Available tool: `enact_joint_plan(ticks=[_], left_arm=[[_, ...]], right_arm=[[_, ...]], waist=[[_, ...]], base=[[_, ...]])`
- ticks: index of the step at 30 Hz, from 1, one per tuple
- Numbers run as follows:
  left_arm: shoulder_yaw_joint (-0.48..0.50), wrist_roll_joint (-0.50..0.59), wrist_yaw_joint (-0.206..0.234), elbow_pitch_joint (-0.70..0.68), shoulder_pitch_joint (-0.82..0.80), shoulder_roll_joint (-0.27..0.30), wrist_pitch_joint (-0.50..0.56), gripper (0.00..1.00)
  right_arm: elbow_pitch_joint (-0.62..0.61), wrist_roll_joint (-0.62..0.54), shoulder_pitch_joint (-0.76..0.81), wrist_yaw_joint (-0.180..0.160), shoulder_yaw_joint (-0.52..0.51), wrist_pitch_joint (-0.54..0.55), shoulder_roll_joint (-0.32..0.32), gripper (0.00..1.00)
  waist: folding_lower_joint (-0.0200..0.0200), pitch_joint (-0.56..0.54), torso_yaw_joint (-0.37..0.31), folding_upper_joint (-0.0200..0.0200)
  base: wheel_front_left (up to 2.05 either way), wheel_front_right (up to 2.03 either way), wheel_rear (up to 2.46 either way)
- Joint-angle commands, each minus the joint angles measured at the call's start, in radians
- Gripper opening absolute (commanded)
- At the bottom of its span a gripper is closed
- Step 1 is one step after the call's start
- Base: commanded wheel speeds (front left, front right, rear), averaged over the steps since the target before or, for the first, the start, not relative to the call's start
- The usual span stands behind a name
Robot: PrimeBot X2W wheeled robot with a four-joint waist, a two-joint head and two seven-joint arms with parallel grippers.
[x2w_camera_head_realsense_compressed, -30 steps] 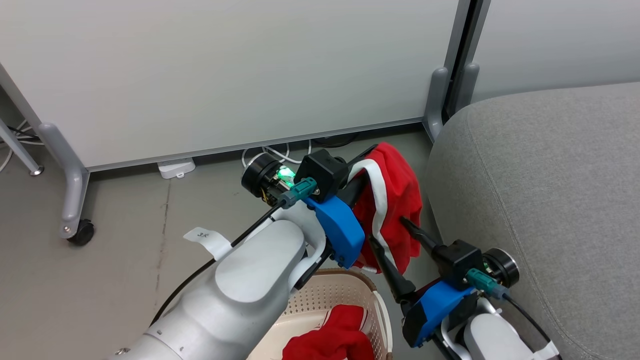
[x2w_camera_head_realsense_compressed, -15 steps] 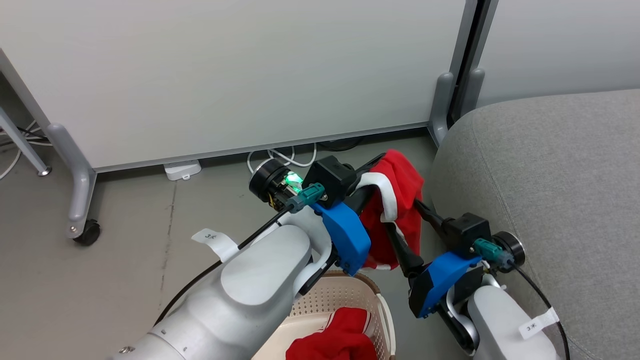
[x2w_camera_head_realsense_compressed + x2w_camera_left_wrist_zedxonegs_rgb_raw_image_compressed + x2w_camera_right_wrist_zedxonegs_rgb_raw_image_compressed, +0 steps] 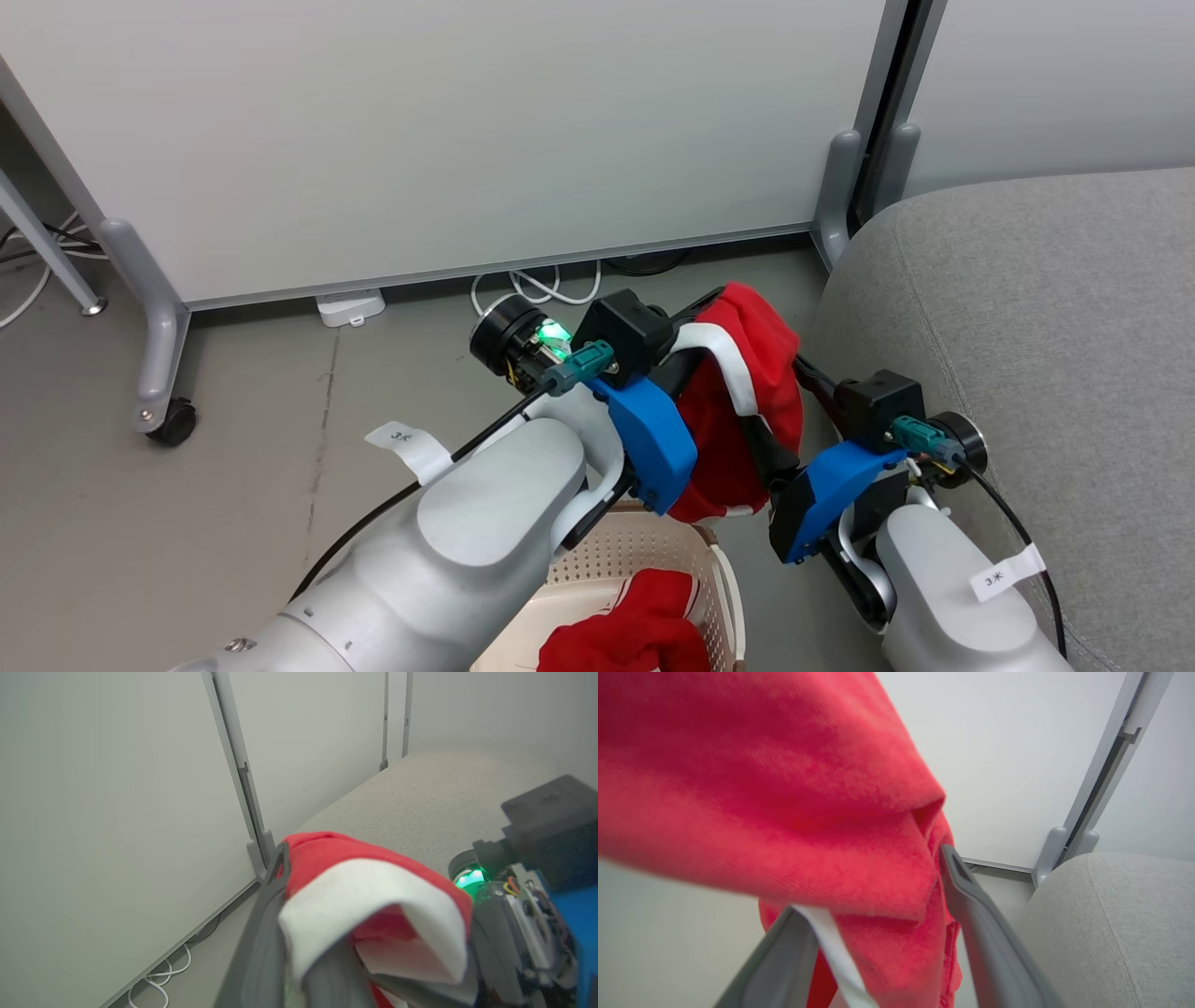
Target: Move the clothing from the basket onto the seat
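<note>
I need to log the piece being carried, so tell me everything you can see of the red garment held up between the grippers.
The red garment is soft, knit-looking fabric with a white stripe band, bunched and drooping. It hangs in the air by the far rim of the basket, short of the grey seat. The left gripper pinches its white trim; the right gripper has its spread fingers in the folds.
</note>
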Motion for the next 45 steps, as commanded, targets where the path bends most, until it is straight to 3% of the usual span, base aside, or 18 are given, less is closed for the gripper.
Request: enact_joint_plan(ticks=[1,3,4,6,27,29,38,45], left_arm=[[-0.003,-0.004,0.001,-0.001,-0.021,0.000,-0.008,0.00],[-0.008,-0.009,0.003,-0.002,-0.021,0.000,-0.009,0.00],[-0.011,-0.009,0.004,-0.002,-0.022,0.000,-0.009,0.00],[-0.015,-0.014,0.005,-0.001,-0.026,0.000,-0.010,0.00],[-0.041,-0.045,0.016,0.027,-0.036,0.000,-0.027,0.00],[-0.038,-0.046,0.021,0.027,-0.035,0.000,-0.030,1.00],[0.000,-0.060,0.026,0.016,0.020,0.005,-0.041,1.00],[0.121,-0.020,0.047,-0.110,0.139,0.070,-0.043,1.00]], right_arm=[[0.007,0.012,-0.019,0.000,0.010,-0.007,-0.003,1.00],[0.018,0.020,-0.025,0.000,0.022,-0.007,-0.003,0.94],[0.022,0.026,-0.029,0.000,0.027,-0.007,-0.003,0.45],[0.029,0.032,-0.031,0.000,0.035,-0.009,-0.003,0.00],[0.060,0.078,-0.034,0.000,0.066,-0.025,-0.003,0.00],[0.062,0.080,-0.033,0.000,0.065,-0.027,-0.003,0.00],[0.071,0.080,-0.034,0.000,0.056,-0.033,-0.003,0.00],[0.057,0.061,-0.024,0.000,0.025,-0.039,-0.003,0.00]], waist=[[-0.0001,0.000,0.000,0.0000],[-0.0001,0.000,0.000,0.0000],[-0.0001,0.000,0.000,0.0000],[-0.0001,0.000,0.000,0.0000],[-0.0001,-0.009,-0.008,0.0000],[-0.0001,-0.010,-0.008,0.0000],[-0.0001,-0.017,-0.012,0.0000],[-0.0001,-0.020,-0.010,0.0000]], base=[[0.00,0.00,0.00],[0.00,0.00,0.00],[0.00,0.00,0.00],[0.00,0.00,0.00],[0.00,0.00,0.00],[0.00,0.00,0.00],[0.00,0.00,0.00],[0.00,0.00,0.00]])
